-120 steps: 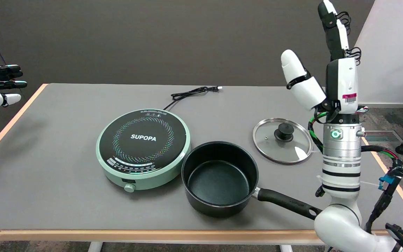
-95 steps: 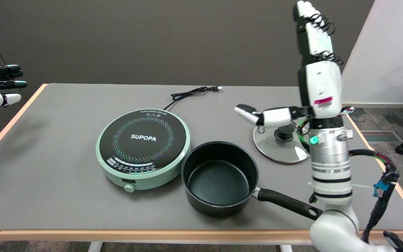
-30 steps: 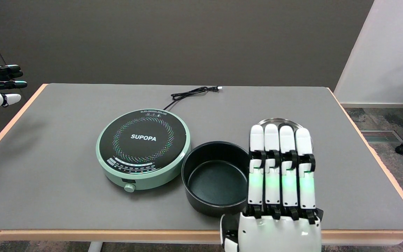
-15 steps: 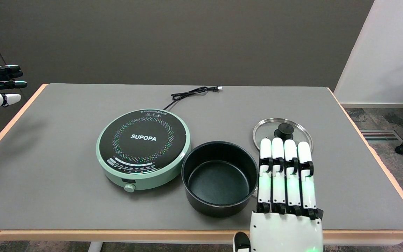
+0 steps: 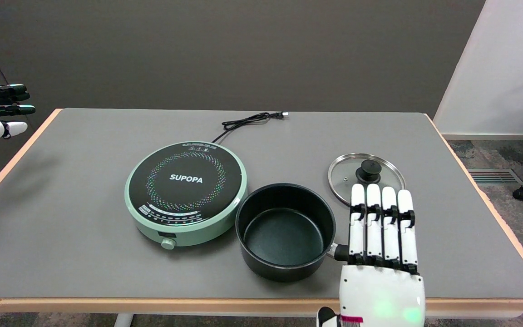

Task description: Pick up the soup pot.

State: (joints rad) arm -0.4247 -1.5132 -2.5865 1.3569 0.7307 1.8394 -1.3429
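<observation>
The round, matte black pot (image 5: 285, 230) sits just left of the right hand (image 5: 382, 254), which lies flat, fingers (image 5: 383, 222) straight and side by side, holding nothing, over its mostly hidden handle, with a round glass lid (image 5: 366, 175) beyond the fingertips and a round green cooker (image 5: 185, 193) further left.

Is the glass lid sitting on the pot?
No, the glass lid lies flat on the table, beside the open pot.
</observation>
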